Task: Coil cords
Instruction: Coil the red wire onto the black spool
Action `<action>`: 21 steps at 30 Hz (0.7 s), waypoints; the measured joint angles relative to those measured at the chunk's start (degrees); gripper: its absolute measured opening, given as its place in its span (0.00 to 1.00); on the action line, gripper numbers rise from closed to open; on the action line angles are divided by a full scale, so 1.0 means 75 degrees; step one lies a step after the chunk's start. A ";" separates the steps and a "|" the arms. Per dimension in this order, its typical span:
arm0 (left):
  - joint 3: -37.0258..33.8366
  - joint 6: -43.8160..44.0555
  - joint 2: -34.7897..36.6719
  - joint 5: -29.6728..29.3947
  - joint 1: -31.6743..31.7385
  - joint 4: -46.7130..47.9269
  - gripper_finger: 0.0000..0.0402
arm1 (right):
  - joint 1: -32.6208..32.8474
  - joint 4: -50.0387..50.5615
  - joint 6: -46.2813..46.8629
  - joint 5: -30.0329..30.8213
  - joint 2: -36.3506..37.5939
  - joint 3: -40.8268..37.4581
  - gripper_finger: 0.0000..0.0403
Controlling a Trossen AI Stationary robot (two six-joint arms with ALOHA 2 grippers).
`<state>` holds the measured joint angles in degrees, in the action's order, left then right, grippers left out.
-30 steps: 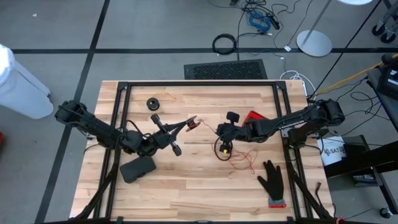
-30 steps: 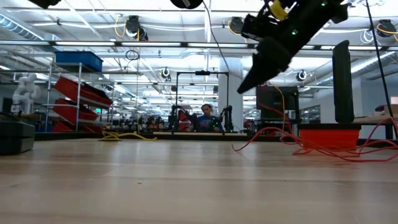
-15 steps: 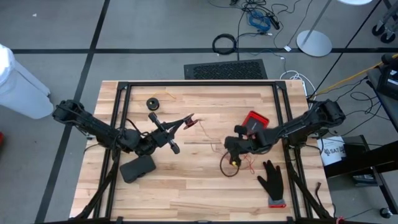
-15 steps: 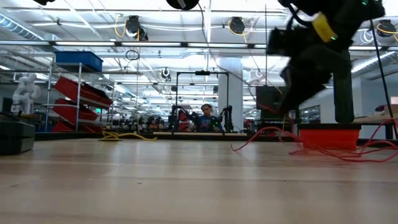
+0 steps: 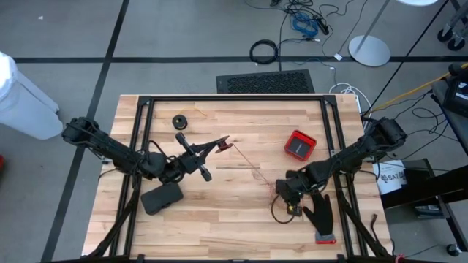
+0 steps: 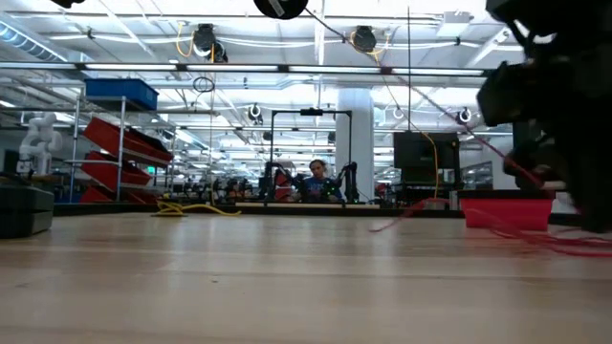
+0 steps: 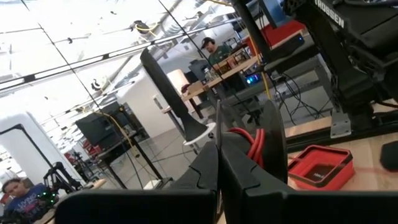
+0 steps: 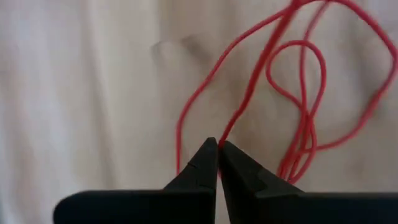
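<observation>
The red cord runs as a thin strand (image 5: 252, 168) between my two grippers. My left gripper (image 5: 221, 143), left of the table's middle and raised above it, is shut on a spool of red cord. My right gripper (image 5: 281, 191), at the near right, is shut on the red strand (image 8: 231, 127). More loose red cord (image 8: 298, 93) lies on the wood under it and shows in the low view (image 6: 535, 239). A small black round spool (image 5: 180, 121) rests on the table at the far left. I see a yellow-tan cord on the table. My left gripper pinches the rim of a spool of red cord between its two fingers, clear of the table. The fingers point toward the table's right edge, slanting upward. One strand leaves the spool toward my right gripper. My right gripper pinches a single strand of the red cord (image 8: 225, 138) at its fingertips, from above, pointing down. The strand runs straight up to my left gripper (image 6: 449, 119). The other loops lie slack on the table.
A red box (image 5: 300, 145) stands at the right, far of my right gripper. A black glove (image 5: 319, 212) lies at the near right, close by that gripper. A flat black object (image 5: 162, 197) lies at the near left. Dark frame rails (image 5: 142, 146) run along both sides.
My right gripper has gone from the table's middle toward the near right corner, dragging the red cord along. The strand between the grippers has been drawn out longer and straight, and the loose loops have slid after it. The red box stands uncovered.
</observation>
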<state>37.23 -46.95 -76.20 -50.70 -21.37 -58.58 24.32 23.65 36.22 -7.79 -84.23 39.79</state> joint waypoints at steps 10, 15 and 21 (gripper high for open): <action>0.0000 0.0017 -0.0003 -0.0043 0.0000 0.0130 0.00 | 0.0699 -0.0014 0.1391 -0.2412 0.0057 0.0000 0.03; 0.0000 0.0018 0.0003 -0.0099 0.0003 0.0086 0.00 | 0.0962 -0.0833 0.1745 -0.2689 0.0611 -0.0012 0.08; 0.0000 0.0023 0.0003 -0.0096 0.0003 0.0089 0.00 | 0.0985 -0.1226 0.1286 -0.0785 0.1936 -0.0012 0.14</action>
<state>37.23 -46.78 -76.18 -51.42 -21.34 -57.91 31.70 14.46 45.87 -13.67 -69.71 39.70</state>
